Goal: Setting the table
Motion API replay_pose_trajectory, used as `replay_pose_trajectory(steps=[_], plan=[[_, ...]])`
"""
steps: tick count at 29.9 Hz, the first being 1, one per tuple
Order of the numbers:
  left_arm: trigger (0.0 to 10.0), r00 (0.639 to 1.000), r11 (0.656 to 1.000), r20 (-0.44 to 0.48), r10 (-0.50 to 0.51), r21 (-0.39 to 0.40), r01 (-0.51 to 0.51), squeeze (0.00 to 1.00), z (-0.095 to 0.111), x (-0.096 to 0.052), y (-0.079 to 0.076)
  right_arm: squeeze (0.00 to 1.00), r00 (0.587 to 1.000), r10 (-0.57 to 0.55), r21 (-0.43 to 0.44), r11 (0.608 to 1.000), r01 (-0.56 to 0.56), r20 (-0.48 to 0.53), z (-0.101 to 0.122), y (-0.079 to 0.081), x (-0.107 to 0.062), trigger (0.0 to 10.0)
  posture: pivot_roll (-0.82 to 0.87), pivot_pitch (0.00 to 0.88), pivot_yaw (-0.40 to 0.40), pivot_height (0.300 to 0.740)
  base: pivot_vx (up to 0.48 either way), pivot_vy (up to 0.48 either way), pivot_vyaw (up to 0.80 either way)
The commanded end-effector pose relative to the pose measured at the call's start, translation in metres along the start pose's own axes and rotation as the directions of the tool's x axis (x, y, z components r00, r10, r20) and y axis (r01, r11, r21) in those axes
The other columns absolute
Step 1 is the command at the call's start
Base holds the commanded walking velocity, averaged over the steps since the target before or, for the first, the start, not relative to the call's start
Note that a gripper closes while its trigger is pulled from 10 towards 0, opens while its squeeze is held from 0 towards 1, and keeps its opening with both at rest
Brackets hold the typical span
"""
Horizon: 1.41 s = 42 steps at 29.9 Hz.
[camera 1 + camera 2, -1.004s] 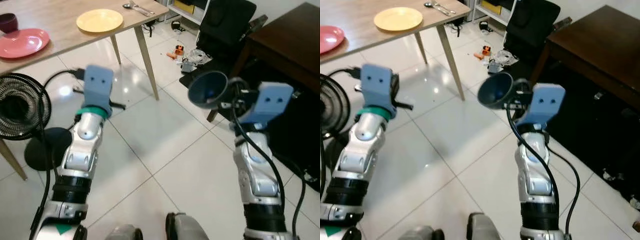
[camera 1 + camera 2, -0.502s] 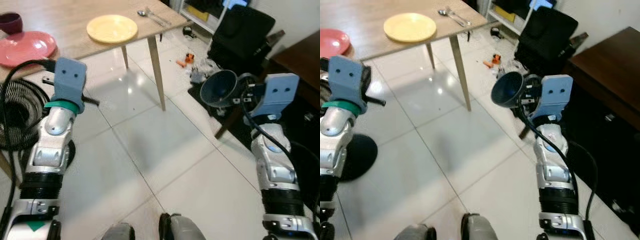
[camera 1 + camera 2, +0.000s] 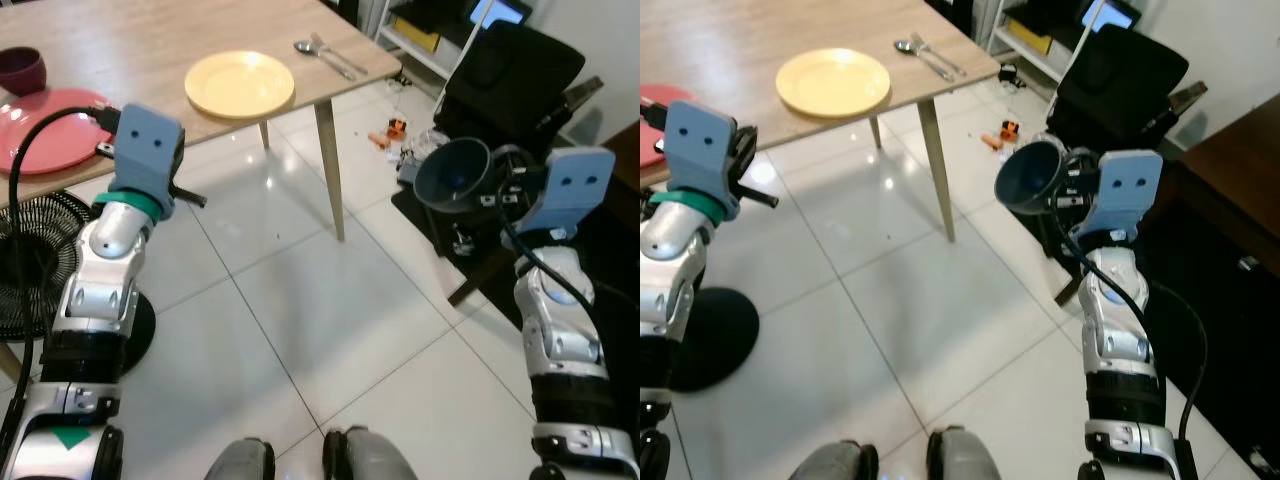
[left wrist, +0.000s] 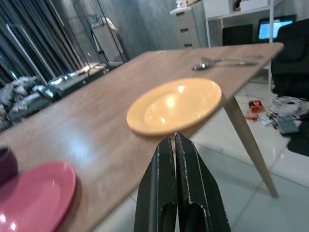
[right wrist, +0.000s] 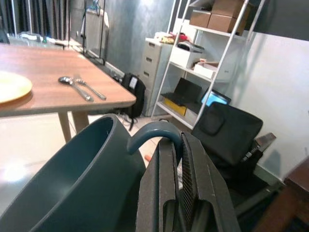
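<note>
Dark blue cup (image 3: 453,174) with curved handle, clamped in right end effector (image 5: 177,159), left end effector (image 4: 175,145) closed, empty

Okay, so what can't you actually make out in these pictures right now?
- Dark bowl beside the pink plate: cut by the left eye view's edge, its contents hidden.
- Pink plate: partly covered by the left arm and its cable in the eye views.
- Blue cup held by the right gripper: its inside is partly cut off by the edge of the right wrist view, and is too dark in the eye views.
- Small items on the floor by the black chair: too small to identify.
</note>
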<state>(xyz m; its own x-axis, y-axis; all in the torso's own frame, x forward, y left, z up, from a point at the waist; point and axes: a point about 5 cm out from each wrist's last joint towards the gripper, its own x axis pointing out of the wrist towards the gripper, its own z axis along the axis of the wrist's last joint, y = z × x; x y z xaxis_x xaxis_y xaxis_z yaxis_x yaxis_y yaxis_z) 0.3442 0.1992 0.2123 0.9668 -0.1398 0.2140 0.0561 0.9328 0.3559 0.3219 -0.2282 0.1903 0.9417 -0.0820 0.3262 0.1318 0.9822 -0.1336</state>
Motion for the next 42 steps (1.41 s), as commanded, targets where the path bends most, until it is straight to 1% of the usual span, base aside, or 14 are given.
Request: replay_pose_trajectory(steps=[1,6,16,24,42], plan=[[10.0,1.000,1.000,0.001,-0.019,-0.004,0.019,0.00,0.001,0.002,-0.003,0.00,1.000,-0.028,0.012,1.000,0.028,0.006,0.000,-0.006,0.001,10.0,0.05,0.000,0.025,0.740,0.480,0.000,0.00],[10.0,0.999,0.999,0.010,-0.032,-0.004,0.032,0.00,0.002,0.006,-0.002,0.00,0.999,-0.044,0.029,0.999,0.043,0.014,0.003,-0.008,0.006,10.0,0.05,0.000,0.023,0.740,0.480,0.000,0.00],[10.0,0.999,1.000,0.014,-0.030,-0.003,0.030,0.00,0.002,0.004,-0.003,0.00,0.999,-0.007,0.011,1.000,0.006,0.032,0.005,-0.002,0.008,10.0,0.06,0.000,0.014,0.740,0.476,0.000,0.00],[10.0,1.000,1.000,0.015,-0.022,-0.003,0.022,0.00,0.000,0.002,-0.002,0.00,0.999,0.015,0.027,1.000,-0.016,0.039,0.006,0.004,0.013,10.0,0.07,0.000,0.006,0.740,0.479,0.000,0.00],[10.0,1.000,1.000,0.017,-0.020,-0.001,0.020,0.00,-0.001,0.002,-0.002,0.00,0.998,0.025,0.039,0.999,-0.027,0.053,0.008,0.008,0.016,10.0,0.07,0.000,0.004,0.740,0.479,0.000,0.00]])
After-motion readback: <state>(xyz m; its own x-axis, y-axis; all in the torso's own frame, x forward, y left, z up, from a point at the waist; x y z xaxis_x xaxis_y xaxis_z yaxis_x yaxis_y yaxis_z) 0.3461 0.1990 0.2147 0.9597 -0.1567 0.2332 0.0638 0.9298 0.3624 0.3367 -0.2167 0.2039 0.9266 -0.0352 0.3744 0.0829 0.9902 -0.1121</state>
